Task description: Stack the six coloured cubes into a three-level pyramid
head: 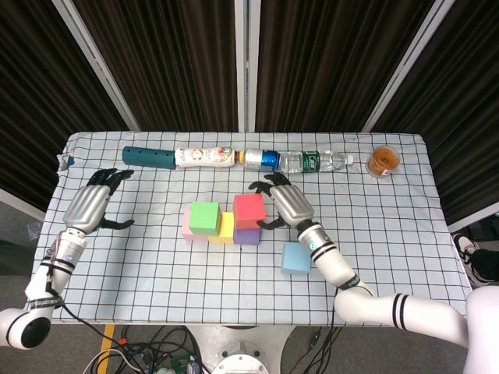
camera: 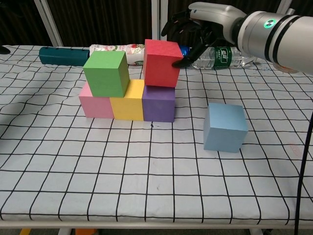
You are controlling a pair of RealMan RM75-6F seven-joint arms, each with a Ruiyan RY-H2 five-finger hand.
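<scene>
On the desk (head: 156, 265), covered by a checked cloth, three cubes sit touching in a row: a pink cube (camera: 96, 104) on the left, a yellow cube (camera: 128, 103) in the middle and a purple cube (camera: 159, 104) on the right. A green cube (camera: 106, 73) rests on top over the pink and yellow ones, and a red cube (camera: 163, 62) is at the top of the purple one, slightly tilted. The right robot hand (camera: 195, 29) is at the red cube, its thumb touching the cube's right face, fingers spread behind; whether it grasps or has released the cube cannot be told. A light blue cube (camera: 224, 127) stands apart to the right of the stack. The left robot hand (head: 100, 199) hovers above the desk's left side, fingers apart, holding nothing.
</scene>
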